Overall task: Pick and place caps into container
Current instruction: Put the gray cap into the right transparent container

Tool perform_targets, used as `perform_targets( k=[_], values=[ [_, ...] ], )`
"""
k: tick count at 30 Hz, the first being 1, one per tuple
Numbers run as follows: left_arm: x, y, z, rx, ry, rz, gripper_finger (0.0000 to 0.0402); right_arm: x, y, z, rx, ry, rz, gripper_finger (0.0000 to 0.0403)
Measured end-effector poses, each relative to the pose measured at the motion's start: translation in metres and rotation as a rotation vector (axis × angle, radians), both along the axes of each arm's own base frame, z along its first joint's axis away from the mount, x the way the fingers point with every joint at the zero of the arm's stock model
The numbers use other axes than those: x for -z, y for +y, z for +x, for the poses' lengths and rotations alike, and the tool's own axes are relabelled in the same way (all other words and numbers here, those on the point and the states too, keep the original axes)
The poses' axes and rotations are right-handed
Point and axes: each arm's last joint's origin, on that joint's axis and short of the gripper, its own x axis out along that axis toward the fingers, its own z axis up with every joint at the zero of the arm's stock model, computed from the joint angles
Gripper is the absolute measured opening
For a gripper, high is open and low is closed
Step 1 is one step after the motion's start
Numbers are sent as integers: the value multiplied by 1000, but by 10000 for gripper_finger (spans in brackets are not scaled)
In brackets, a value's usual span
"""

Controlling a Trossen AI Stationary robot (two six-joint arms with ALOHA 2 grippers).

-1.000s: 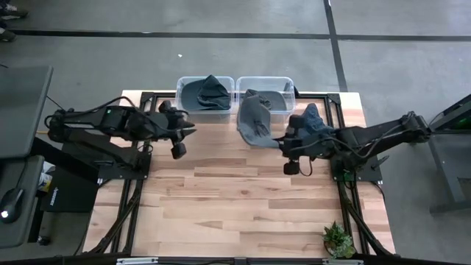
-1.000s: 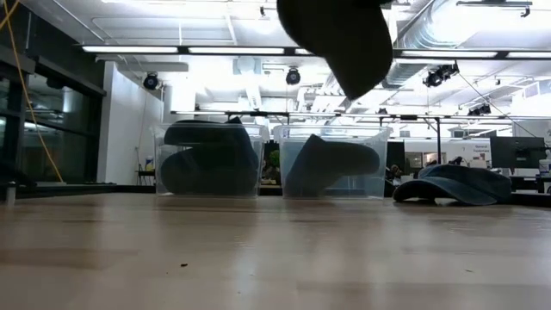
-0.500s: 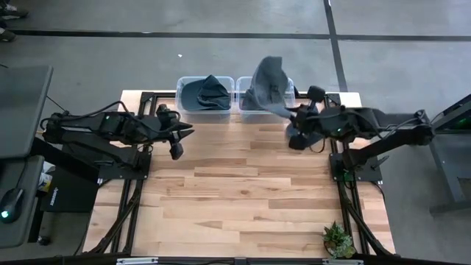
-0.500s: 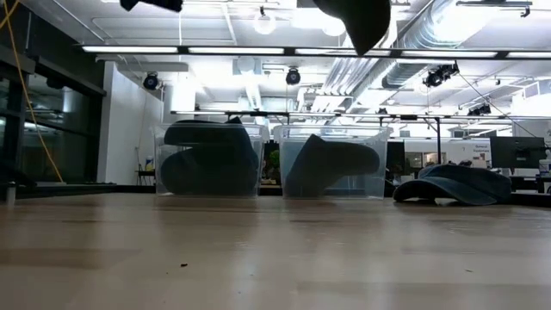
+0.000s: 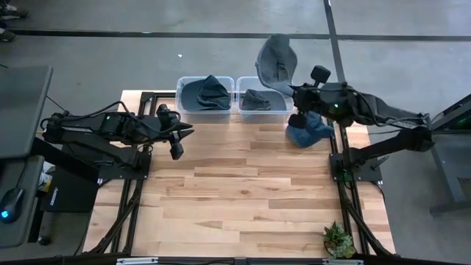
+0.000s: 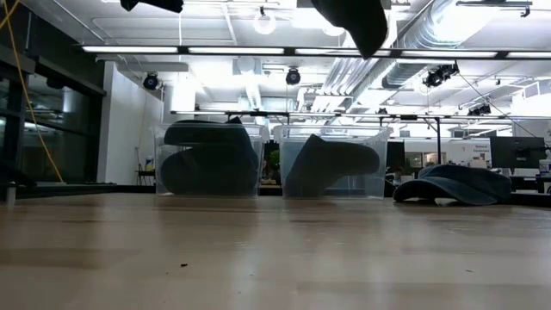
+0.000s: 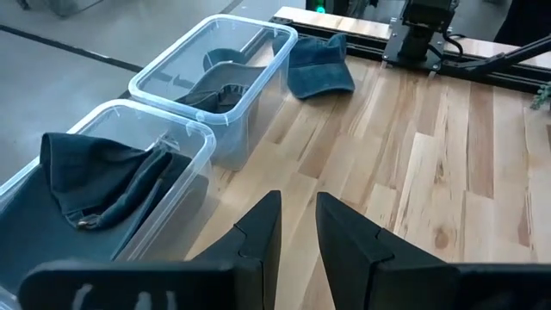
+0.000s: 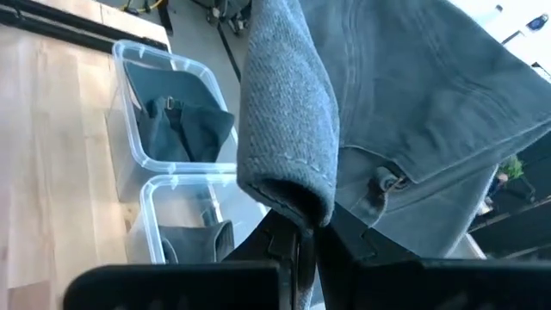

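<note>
Carrying a floppy grey fabric cap (image 5: 276, 62), the right gripper (image 5: 294, 94), pinched shut on it, hangs over the clear plastic right-hand bin (image 5: 283, 107). Next it likely must lower and release; the left gripper (image 5: 185, 131) waits slightly parted, empty.

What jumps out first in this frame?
The right gripper holds a grey cap up above the right clear bin. A blue cap lies on the table just below that arm; the left gripper waits near the left bin.

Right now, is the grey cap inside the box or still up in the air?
Up in the air. The right gripper has its jaws shut on the grey cap, above the right bin.
</note>
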Motion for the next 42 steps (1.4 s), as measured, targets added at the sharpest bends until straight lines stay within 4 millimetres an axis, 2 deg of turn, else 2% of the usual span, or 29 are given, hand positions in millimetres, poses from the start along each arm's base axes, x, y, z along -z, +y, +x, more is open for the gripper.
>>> perform_targets(
  k=[13,27,36,42],
  values=[
    [0,0,0,1,-5,-1,74,11,-29,14,-20,34,70,15],
    [0,0,0,5,-2,5,74,13,-54,13,-14,11,103,15],
    [-1,0,0,14,1,11,74,30,-79,40,-5,58,86,15],
    [0,-1,1,28,2,2,74,51,-97,58,28,128,117,15]
  ],
)
